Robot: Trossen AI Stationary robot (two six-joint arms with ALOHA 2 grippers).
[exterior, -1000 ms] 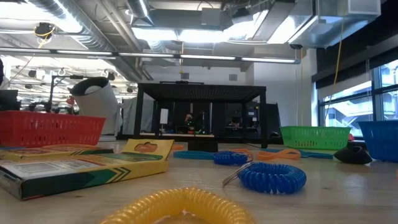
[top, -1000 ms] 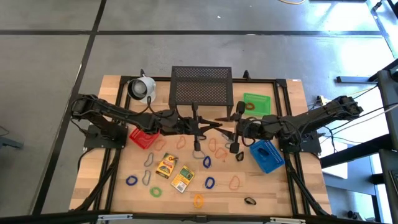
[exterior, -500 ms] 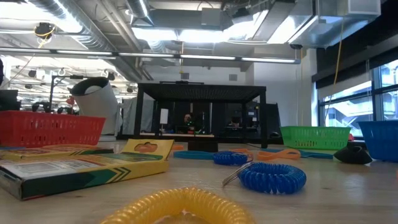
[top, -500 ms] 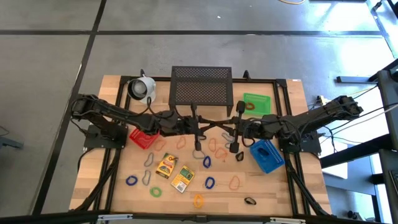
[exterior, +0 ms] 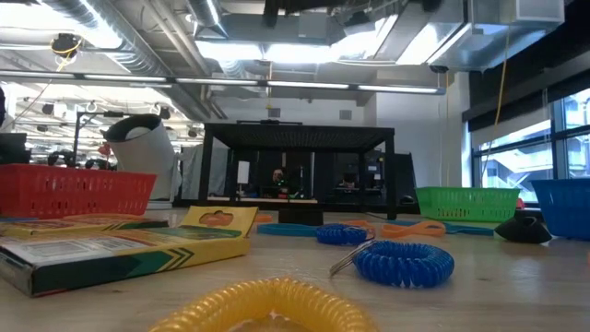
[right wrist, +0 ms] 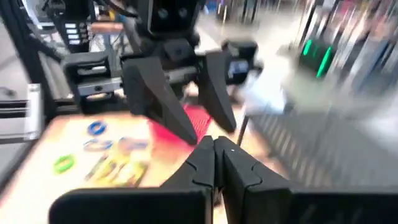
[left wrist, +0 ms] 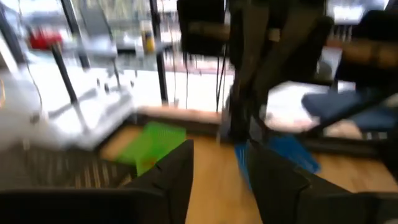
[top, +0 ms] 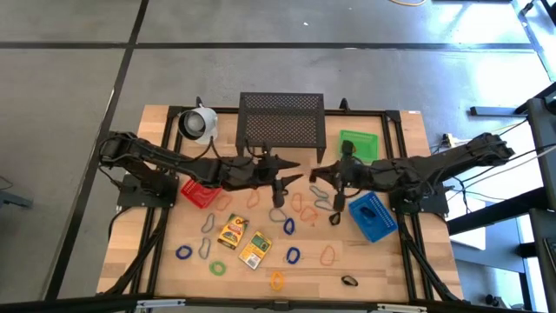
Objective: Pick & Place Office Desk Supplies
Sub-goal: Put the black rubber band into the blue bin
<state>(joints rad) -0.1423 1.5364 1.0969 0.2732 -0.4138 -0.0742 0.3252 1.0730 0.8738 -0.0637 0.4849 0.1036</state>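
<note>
Two dark, nearly black jointed arms with slim segments and bulkier joint housings. Black cables trail from each base. The left tool [top: 280, 178] and right tool [top: 314, 179] end in tapered black wedge-shaped fingers.

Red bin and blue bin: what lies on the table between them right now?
In the high view, between the red bin and the blue bin lie several thin loops, mostly orange, with both arms' claws overhead.
</note>
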